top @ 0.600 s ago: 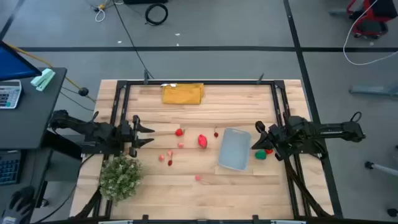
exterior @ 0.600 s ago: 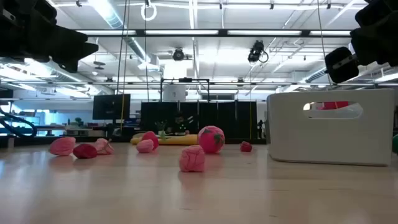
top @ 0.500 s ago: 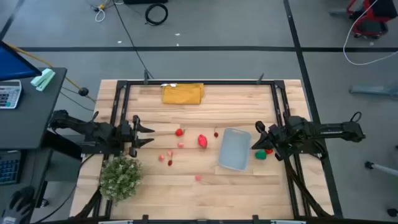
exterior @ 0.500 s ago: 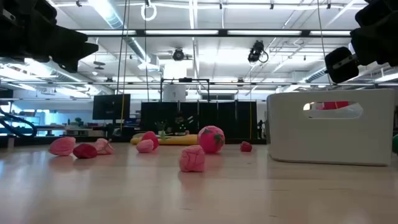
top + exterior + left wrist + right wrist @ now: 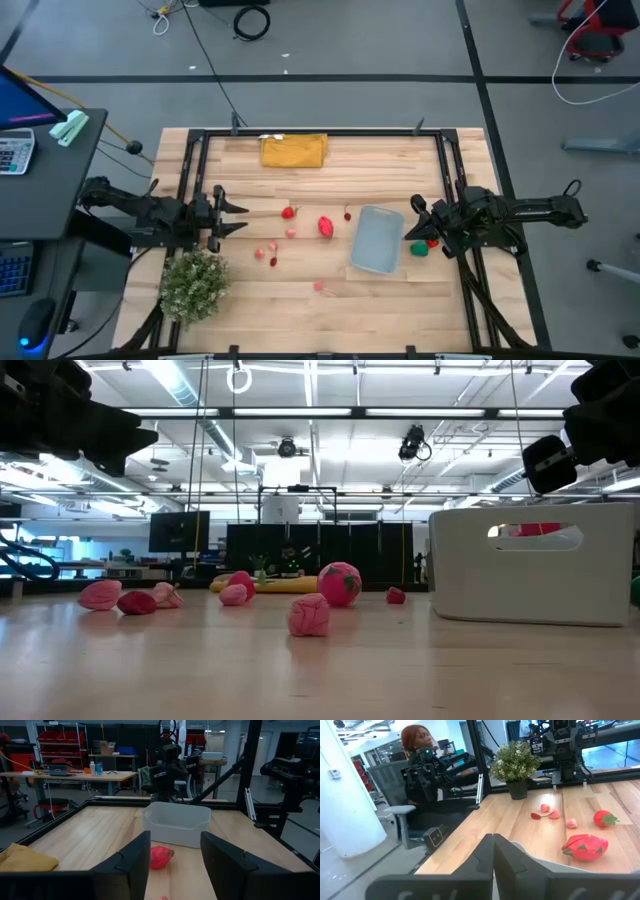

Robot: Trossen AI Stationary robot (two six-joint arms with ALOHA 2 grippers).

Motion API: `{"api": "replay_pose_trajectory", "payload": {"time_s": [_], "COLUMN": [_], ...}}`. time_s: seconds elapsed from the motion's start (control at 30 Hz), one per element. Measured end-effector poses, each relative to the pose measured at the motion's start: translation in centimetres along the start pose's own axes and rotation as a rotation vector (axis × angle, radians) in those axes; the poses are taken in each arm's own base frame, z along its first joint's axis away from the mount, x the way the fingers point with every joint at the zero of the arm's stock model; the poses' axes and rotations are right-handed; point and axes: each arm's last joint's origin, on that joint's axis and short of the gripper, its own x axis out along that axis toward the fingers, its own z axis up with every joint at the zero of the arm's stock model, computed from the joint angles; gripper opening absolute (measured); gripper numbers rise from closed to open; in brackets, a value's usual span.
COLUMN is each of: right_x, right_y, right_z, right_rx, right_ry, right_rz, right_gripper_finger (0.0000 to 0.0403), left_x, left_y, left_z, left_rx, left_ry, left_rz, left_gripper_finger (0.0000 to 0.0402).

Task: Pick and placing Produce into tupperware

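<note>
The tupperware [image 5: 378, 240] lies on the wooden table [image 5: 330, 310], a little right of its middle, and I take it as the landmark. It looks empty from above.

Most of the produce is on the left side of the tupperware: a big red piece [image 5: 326, 227] near its left edge, a small dark red piece [image 5: 348, 214] close to its upper left corner, a red piece [image 5: 289, 212] farther left, and some small pink pieces [image 5: 266, 254] still farther. One pink piece [image 5: 319, 286] lies below and left of it. A green piece [image 5: 420, 250] with a red piece [image 5: 432, 242] lies just beside its right side.

The right gripper [image 5: 412, 229] hovers at the right edge of the tupperware, its fingers pressed together and holding nothing. The left gripper [image 5: 238, 217] hangs well apart on the left, above the table, its fingers [image 5: 131, 862] spread with nothing between them.
</note>
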Motion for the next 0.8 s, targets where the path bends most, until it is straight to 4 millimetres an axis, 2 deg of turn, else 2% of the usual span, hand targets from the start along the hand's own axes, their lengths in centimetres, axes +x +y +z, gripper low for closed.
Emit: {"api": "replay_pose_trajectory", "payload": {"time_s": [0.8], "right_x": [0.0], "right_y": [0.0], "right_z": [0.0], "right_rx": [0.0], "right_ry": [0.0], "right_rz": [0.0], "right_gripper_finger": [0.0007], "left_x": [0.0], "left_y": [0.0], "left_z": [0.0], "left_rx": [0.0], "left_ry": [0.0], "left_rz": [0.0], "left_gripper_finger": [0.0179]}}
